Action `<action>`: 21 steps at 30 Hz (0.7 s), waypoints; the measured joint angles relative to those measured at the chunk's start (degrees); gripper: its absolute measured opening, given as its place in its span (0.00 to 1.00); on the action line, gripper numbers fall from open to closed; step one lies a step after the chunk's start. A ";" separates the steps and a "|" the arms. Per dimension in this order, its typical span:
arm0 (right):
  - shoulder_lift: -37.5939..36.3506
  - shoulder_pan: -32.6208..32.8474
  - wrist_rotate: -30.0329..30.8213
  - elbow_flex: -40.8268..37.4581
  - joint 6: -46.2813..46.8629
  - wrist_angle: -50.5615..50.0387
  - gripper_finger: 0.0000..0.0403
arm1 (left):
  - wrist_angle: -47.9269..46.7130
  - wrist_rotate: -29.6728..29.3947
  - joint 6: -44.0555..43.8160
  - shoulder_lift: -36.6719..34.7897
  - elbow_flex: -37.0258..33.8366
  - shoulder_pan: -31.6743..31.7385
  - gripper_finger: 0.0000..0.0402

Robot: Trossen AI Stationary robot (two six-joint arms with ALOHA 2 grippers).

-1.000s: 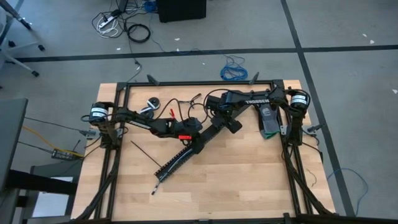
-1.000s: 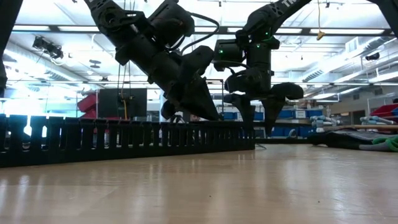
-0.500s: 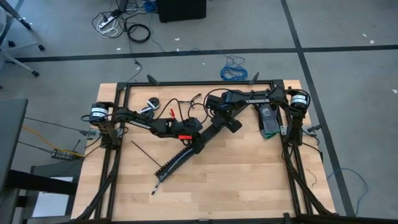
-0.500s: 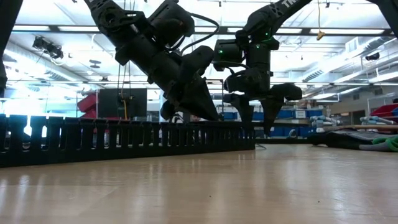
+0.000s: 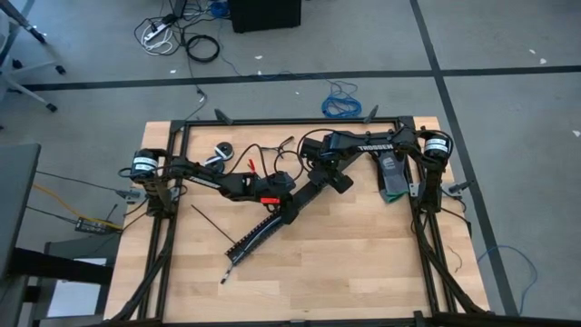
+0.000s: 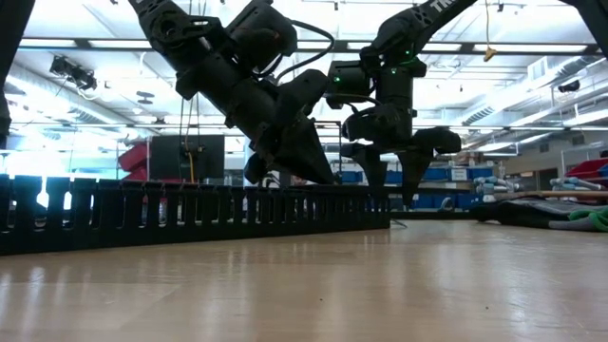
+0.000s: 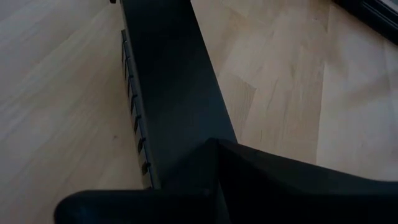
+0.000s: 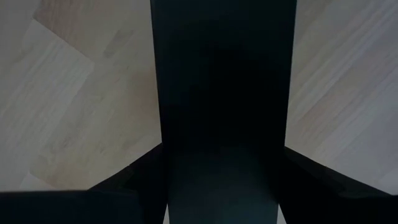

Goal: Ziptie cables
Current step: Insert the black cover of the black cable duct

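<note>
A long black slotted channel [image 5: 257, 233] lies slantwise on the wooden table, shown as a low wall [image 6: 190, 214] in the low view. My left gripper [image 5: 289, 207] is shut, its tip down at the channel's top near the middle. My right gripper [image 5: 311, 189] points down astride that far end [image 6: 385, 207], with the channel between its fingers. One thin black ziptie [image 5: 213, 225] lies flat on the wood left of the channel. I can make out a length of cable inside the channel's near part. Its small pale tip [image 5: 224, 280] sticks out at the channel's near end. My left gripper lays its shut fingertips [image 7: 214, 149] on the channel's flat top face [image 7: 180, 112], slanting down from the table's left. The channel stays flat on the table. My right gripper has the channel's far end between its two fingers [image 8: 130, 180], one on each long side wall [image 8: 163, 124]. It comes from above, pointing down, with the fingers across the channel. The channel's underside rests on the wood.
A black frame [image 5: 172, 227] runs round the table edges. Red-handled clips [image 5: 247, 163] and a round part [image 5: 218, 153] lie at the far left, and a black and green object [image 5: 394, 182] at the far right. A blue coiled cable [image 5: 341, 102] lies on the floor beyond. Bare wood [image 5: 363, 259] shows near right.
</note>
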 joint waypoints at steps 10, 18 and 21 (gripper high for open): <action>0.07 -0.02 -1.50 0.00 0.22 -0.17 0.57 | -0.11 0.35 -0.02 0.02 0.00 0.00 0.00; 0.07 0.00 -2.21 0.00 1.09 -0.33 0.57 | -0.22 0.95 -0.33 0.04 -0.07 0.00 0.00; 0.07 -0.13 -2.42 0.00 0.90 -0.26 0.57 | -0.20 1.09 -0.39 0.04 -0.07 0.00 0.00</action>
